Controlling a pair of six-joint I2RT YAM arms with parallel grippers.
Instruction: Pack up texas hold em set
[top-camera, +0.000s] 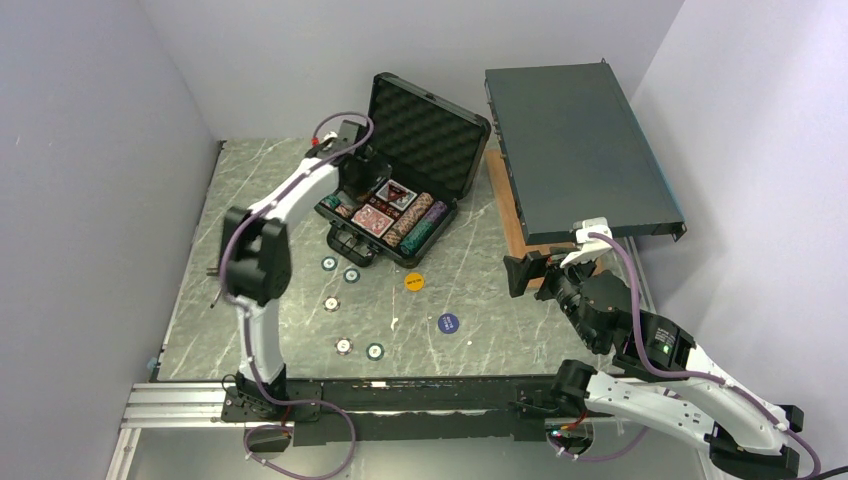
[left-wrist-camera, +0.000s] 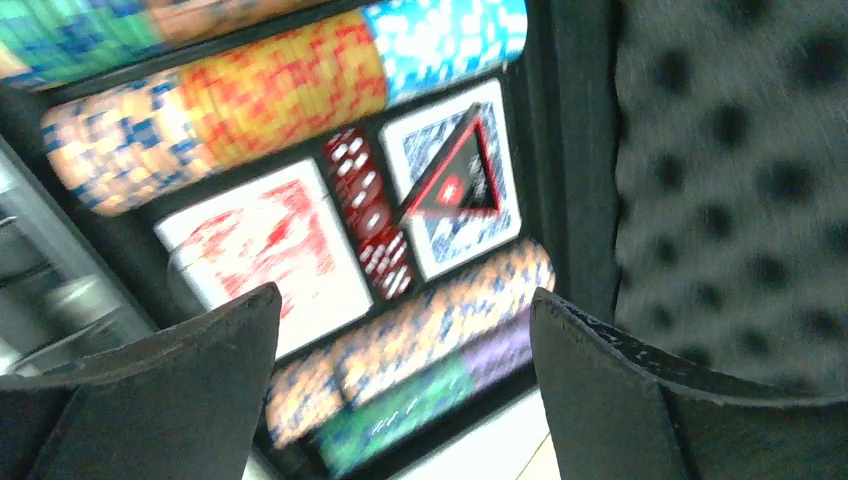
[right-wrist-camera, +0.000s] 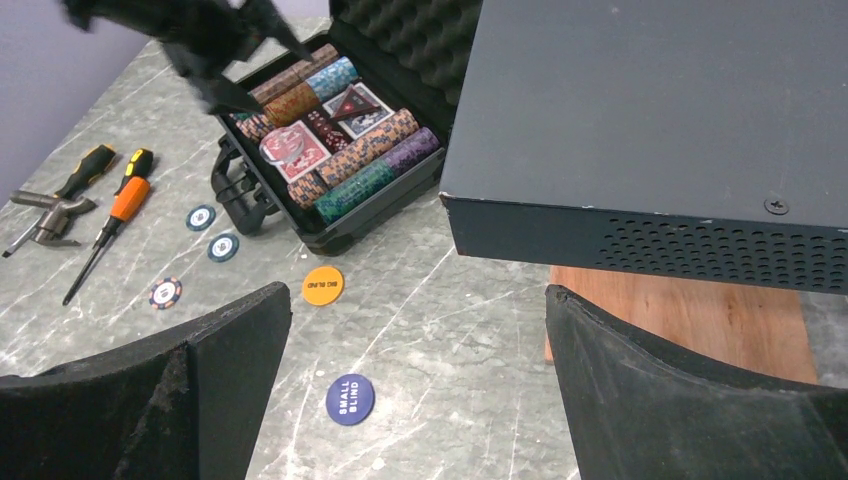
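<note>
blue button (right-wrist-camera: 350, 398) — "small blind"; orange button (right-wrist-camera: 322, 285) — "big blind".

L gripper (top-camera: 362, 180) over case (top-camera: 430, 135) | grey box (top-camera: 575, 140) crowds R side | front open

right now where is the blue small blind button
Top view: the small blind button lies mid-table, in front of the open case, just nearer and right of the orange button.

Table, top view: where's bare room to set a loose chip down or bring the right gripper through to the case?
Bare marble between the case, wooden board and blue button; also right of that button to the near edge. Crowded: loose chips and orange button in front of the case.
</note>
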